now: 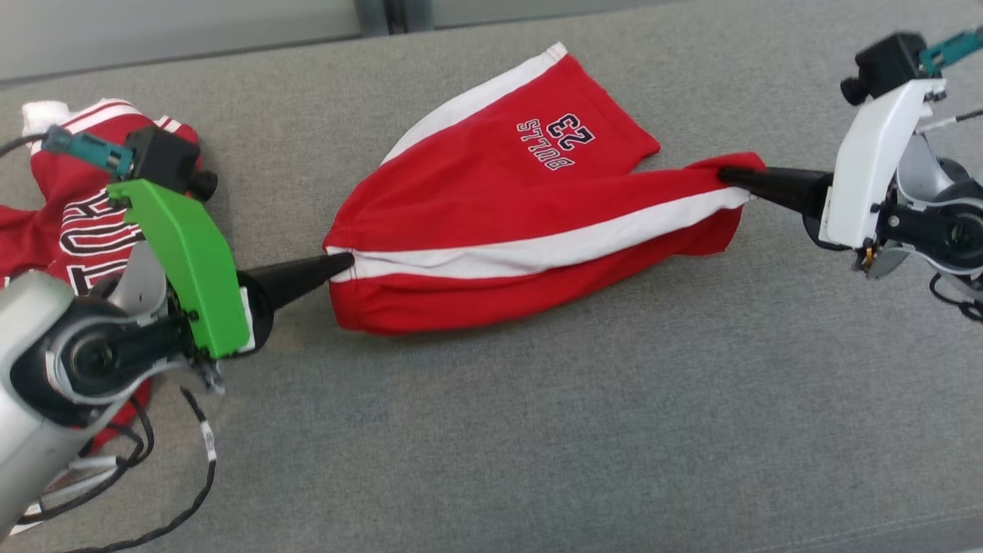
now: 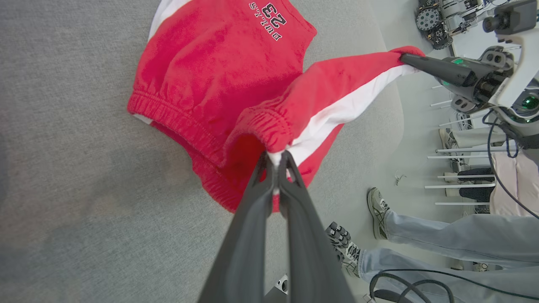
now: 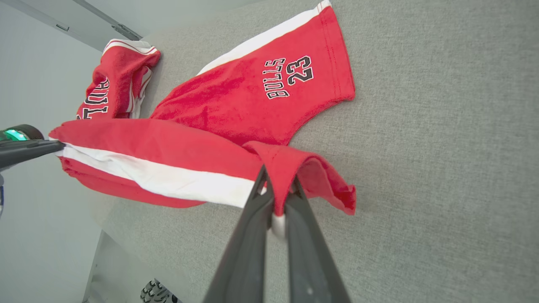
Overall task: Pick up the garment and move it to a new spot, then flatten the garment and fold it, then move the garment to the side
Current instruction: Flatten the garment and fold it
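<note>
Grey woven fabric covers a wide flat surface [image 1: 537, 430]. Red shorts [image 1: 491, 192] with white side stripes and a "BULLS 23" print lie near its middle. The left gripper [image 1: 345, 265], jaws pressed together, pinches the elastic waistband at the shorts' left end. The right gripper [image 1: 726, 175], jaws likewise closed, pinches the hem of the near leg at the right end. That leg is stretched between the two grippers, and the far leg lies flat on the surface. A crumpled red jersey [image 1: 46, 223] sits at the far left, partly behind the left arm. In the left wrist view, a person [image 2: 442, 240] in pale jeans and sneakers stands beside the surface.
</note>
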Available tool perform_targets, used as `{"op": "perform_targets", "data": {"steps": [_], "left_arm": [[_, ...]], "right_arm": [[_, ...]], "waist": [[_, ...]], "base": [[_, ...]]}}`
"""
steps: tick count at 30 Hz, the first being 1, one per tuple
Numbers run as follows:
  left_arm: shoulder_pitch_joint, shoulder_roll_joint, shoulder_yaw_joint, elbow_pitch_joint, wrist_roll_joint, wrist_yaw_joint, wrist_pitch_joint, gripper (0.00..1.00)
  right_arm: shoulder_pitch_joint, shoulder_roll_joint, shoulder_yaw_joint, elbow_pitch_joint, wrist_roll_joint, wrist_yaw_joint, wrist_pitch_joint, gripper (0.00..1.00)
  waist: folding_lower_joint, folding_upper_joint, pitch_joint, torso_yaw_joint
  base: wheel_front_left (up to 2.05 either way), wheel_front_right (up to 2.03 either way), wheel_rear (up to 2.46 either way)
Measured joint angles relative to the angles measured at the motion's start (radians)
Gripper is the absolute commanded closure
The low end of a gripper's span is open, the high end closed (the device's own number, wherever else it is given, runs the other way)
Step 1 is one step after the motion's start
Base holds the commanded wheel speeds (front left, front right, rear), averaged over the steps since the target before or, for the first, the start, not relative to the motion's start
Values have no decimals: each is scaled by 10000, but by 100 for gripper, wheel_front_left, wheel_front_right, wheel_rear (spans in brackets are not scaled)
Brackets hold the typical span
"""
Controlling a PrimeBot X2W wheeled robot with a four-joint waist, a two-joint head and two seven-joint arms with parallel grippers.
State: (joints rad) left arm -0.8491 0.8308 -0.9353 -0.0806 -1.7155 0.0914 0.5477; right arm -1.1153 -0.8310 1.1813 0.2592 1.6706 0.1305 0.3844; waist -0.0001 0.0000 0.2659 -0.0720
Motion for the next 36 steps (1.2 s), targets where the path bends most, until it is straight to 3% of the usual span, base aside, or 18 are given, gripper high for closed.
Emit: {"op": "perform_targets", "data": {"steps": [7,16,25,35,36], "left_arm": [[-1540,-1026,79,1147,63,-230,759,100],[-2647,-1927,219,2591,408,-752,796,100],[-2876,-2566,142,3358,562,-1285,757,100],[-3211,-2861,219,3779,802,-1584,550,100],[-3218,-2869,217,3820,853,-1611,504,100]], "right_arm": [[-1628,694,-196,1680,-105,0,999,100],[-2878,1360,-307,3388,-207,0,1517,100],[-3392,1695,-560,4257,-456,0,988,100],[-3711,1779,-738,4383,-882,0,215,100],[-3707,1797,-731,4405,-895,0,213,71]], "waist": [[0,0,974,543],[1,0,2032,1403],[1,0,2826,2112],[2,0,3407,2342],[2,0,3430,2335]], "base": [[0,0,0],[0,0,0],[0,0,0],[0,0,0],[0,0,0]]}}
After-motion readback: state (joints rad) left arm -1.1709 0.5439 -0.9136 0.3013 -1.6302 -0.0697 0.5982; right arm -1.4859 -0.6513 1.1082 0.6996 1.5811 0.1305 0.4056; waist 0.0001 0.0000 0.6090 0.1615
